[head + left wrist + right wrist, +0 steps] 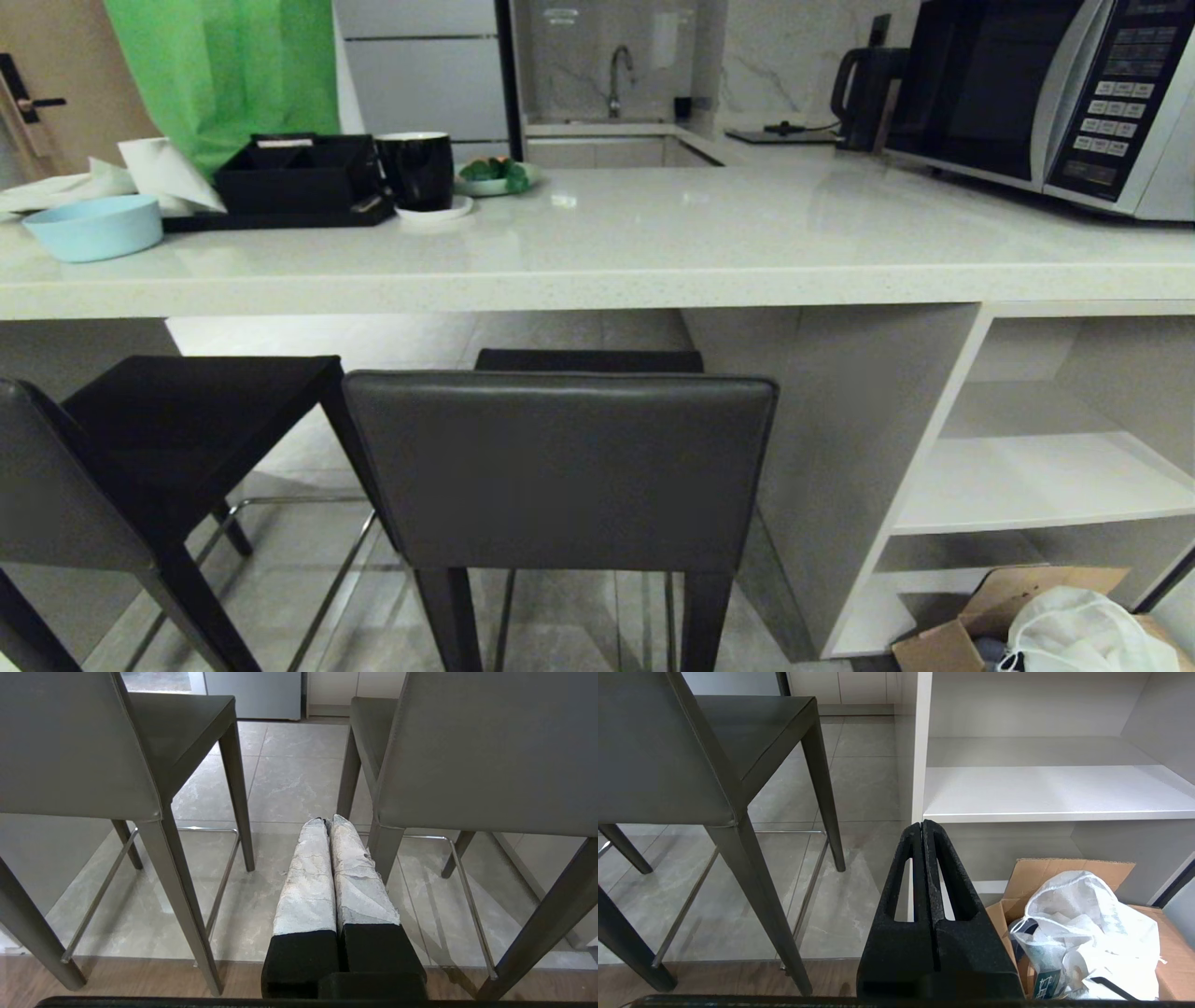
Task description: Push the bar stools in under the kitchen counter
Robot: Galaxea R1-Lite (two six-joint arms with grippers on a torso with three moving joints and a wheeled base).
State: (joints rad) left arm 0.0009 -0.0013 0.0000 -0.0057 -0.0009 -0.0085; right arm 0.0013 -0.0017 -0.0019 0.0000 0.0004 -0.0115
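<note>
Standing behind the robot, I see two bar stools pulled out from the kitchen counter [597, 280], whose pale glossy surface runs across the view above them. The nearer stool [560, 467] sits dead ahead at twelve o'clock, its backrest facing the robot and only the front of its seat tucked beneath the slab edge; the second stool [140, 448] stands off at about ten o'clock, skewed so its seat angles toward the first. Neither arm shows from the head camera. The left gripper [327, 822] hangs low, fingers pressed together and empty, pointing at the floor gap between the two stools; the right gripper [922, 823] also has its fingers closed on nothing, aimed toward the counter's white panel leg [917, 742] with the open shelves [1045, 793] at its two o'clock and a cardboard box [1064, 872] holding a white bag below. These stools look rigid and fairly weighty, with tapered legs on smooth tile, so I would judge they will slide rather than tip if pressed low and square. The padded backrest seems the sensible contact: broad, slightly yielding, leather-like and perhaps slick, so a flat push near its middle should steer straighter than a shove at a corner. The skewed stool probably needs turning first.
</note>
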